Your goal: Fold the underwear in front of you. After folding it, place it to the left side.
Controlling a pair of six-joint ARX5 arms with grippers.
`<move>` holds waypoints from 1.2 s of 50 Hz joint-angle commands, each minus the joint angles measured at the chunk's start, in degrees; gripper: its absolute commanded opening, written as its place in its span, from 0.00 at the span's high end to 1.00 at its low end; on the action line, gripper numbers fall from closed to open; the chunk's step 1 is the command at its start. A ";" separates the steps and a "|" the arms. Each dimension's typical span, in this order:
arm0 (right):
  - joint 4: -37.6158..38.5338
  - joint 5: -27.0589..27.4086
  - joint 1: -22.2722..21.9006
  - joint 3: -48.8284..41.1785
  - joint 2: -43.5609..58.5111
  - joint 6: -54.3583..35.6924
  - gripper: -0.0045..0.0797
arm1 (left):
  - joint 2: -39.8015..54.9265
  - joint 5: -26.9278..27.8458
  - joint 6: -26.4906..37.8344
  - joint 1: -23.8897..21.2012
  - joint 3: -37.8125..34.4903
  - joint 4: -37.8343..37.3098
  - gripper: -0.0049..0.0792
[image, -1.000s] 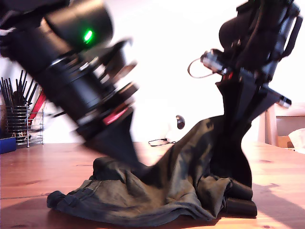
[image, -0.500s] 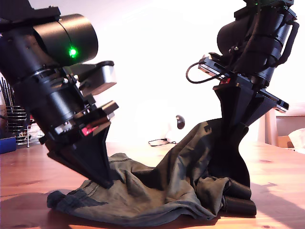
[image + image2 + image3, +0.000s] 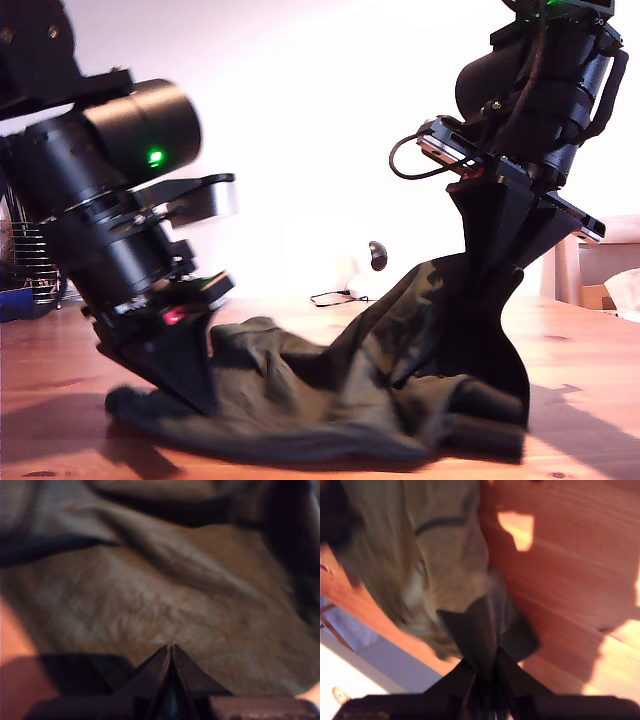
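No text, label, brand, number or sign can be read in any of the three views; every surface that shows is plain or too blurred.

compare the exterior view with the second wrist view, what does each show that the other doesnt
Only the exterior view shows both arms, the whole underwear draped from one gripper down to the other, and a wire rack at its left edge. Only the second wrist view shows my second gripper closed on a pinch of the cloth, close up. Both show the underwear and the wooden table.
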 commanded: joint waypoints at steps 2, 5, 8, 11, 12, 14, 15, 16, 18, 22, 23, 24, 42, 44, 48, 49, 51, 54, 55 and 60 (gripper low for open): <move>-0.24 -0.48 1.38 0.07 1.36 -0.37 0.96 | 2.12 -0.87 2.69 1.92 0.52 0.94 0.97; -0.22 -0.72 1.99 0.00 1.73 -0.35 0.96 | 2.19 -0.85 5.14 2.78 1.20 1.44 0.97; -0.20 -1.70 2.93 -0.11 2.29 -0.24 0.96 | 2.78 -0.70 8.11 3.37 1.88 2.19 0.97; -0.07 -2.38 4.02 -0.15 3.10 0.09 0.96 | 3.45 -0.09 10.23 3.82 2.49 2.64 0.97; 0.07 -2.56 4.39 -0.15 3.43 0.09 0.96 | 3.96 0.07 10.58 3.85 2.82 2.73 0.97; 0.31 -3.02 5.16 -0.15 4.11 0.09 0.96 | 4.61 0.90 11.30 3.85 3.28 2.99 0.97; 0.48 -3.17 5.57 -0.15 4.46 0.20 0.96 | 5.05 1.25 11.76 3.85 3.52 3.17 0.97; 0.57 -3.17 6.10 -0.15 4.74 0.33 0.96 | 5.49 1.27 11.76 3.85 3.74 3.37 0.97; 0.87 -3.45 6.88 -0.15 5.31 0.35 0.96 | 6.43 1.55 13.84 3.85 4.33 3.74 0.97; 1.16 -3.52 8.50 -0.15 6.25 0.57 0.96 | 7.93 1.51 16.37 3.76 5.84 3.76 0.97; 1.27 -3.54 8.85 -0.15 6.34 0.61 0.96 | 8.26 1.51 16.98 3.76 6.25 3.74 0.97; 1.42 -3.89 9.14 -0.15 6.40 0.70 0.96 | 8.55 1.53 17.25 3.78 6.67 3.74 0.97; 4.72 -6.84 13.00 -0.44 6.60 5.01 0.96 | 13.62 3.39 26.01 4.17 12.37 4.90 0.97; 5.68 -7.39 13.42 -0.61 6.60 5.57 0.96 | 14.62 3.56 26.10 4.15 12.79 5.25 0.97; 7.06 -7.37 14.14 -0.72 6.60 6.27 0.96 | 15.54 3.78 26.08 4.15 13.53 5.03 0.97; 7.39 -7.39 14.27 -0.72 6.60 6.27 0.96 | 15.54 3.65 26.08 4.15 13.70 4.85 0.97; 7.74 -7.37 14.45 -0.72 6.60 6.25 0.96 | 15.39 3.41 24.44 4.15 14.32 3.87 0.97; 7.72 -7.37 14.45 -0.72 6.60 6.16 0.96 | 14.03 3.26 18.64 4.22 15.91 0.37 0.97; 7.69 -7.34 14.40 -0.72 6.60 6.14 0.96 | 13.70 3.30 18.64 4.26 16.55 -1.09 0.97; 7.93 -7.32 13.84 -0.72 6.60 5.84 0.96 | 11.41 6.75 6.19 4.96 19.98 -8.72 0.97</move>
